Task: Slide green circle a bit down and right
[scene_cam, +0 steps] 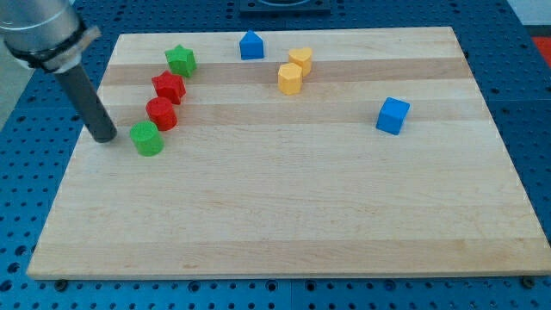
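Note:
The green circle block (147, 138) lies on the wooden board (284, 215) at the view's left. My tip (106, 138) rests on the board just left of it, with a small gap between them. A red circle block (161, 113) sits just above and right of the green circle, nearly touching it. A red star block (169, 87) lies above that, and a green star block (181, 60) above that again.
A blue house-shaped block (251, 45) lies at the view's top centre. Two yellow blocks (294, 71) sit together right of it. A blue cube (393, 115) lies at the right. The board's left edge is close to my tip.

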